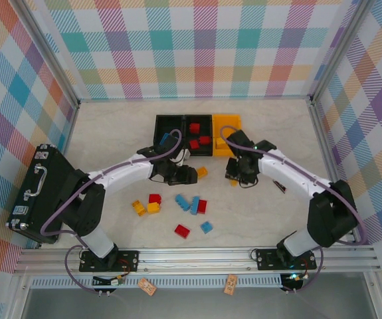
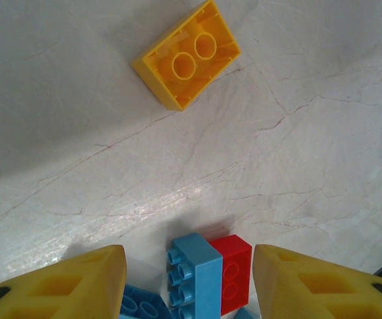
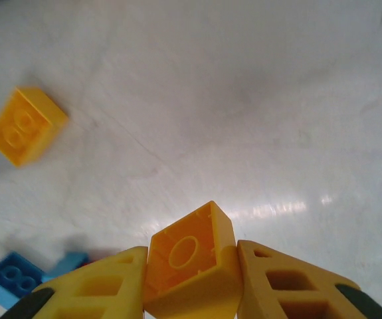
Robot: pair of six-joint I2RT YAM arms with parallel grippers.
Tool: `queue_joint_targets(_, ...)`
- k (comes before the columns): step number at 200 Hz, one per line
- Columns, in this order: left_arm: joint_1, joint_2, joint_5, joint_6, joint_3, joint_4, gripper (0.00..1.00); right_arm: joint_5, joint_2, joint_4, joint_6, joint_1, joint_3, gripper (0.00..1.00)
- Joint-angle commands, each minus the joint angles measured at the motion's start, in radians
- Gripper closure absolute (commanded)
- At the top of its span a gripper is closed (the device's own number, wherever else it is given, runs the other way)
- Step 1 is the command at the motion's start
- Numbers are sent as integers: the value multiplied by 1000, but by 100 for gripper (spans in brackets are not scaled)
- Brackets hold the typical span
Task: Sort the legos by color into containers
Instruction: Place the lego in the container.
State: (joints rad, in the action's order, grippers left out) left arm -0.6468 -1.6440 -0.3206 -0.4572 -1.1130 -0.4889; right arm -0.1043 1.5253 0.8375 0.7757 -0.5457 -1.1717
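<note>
My right gripper [image 3: 192, 252] is shut on a small yellow lego [image 3: 194, 282], which is tilted with its hollow underside showing, well above the table. In the top view this gripper [image 1: 238, 177] hangs in front of the yellow container [image 1: 227, 122]. My left gripper [image 2: 187, 260] is open. A blue lego [image 2: 200, 272] and a red lego [image 2: 236, 269] lie on the table between its fingers, clear of both. An upside-down yellow lego [image 2: 187, 63] lies farther off. The middle black container [image 1: 197, 154] holds red legos [image 1: 194, 127]. The left black container [image 1: 159, 125] holds a blue lego [image 1: 166, 140].
Loose legos lie on the near table: yellow [image 1: 138, 207], red [image 1: 155, 198], blue [image 1: 183, 202], red [image 1: 182, 230], blue [image 1: 206, 227]. Another yellow one [image 1: 202, 172] lies between the grippers. A black suitcase [image 1: 41, 193] stands at the left wall.
</note>
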Motion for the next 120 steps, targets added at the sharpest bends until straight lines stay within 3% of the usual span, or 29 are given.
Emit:
queue_joint_targets(1,-11,56,7,-32,22,34,47,6,72,3,-87,36,-107,68)
queue_joint_targets(120,-17,193,74,-93,133,33,47,61,593,71,-187,191,-740,68)
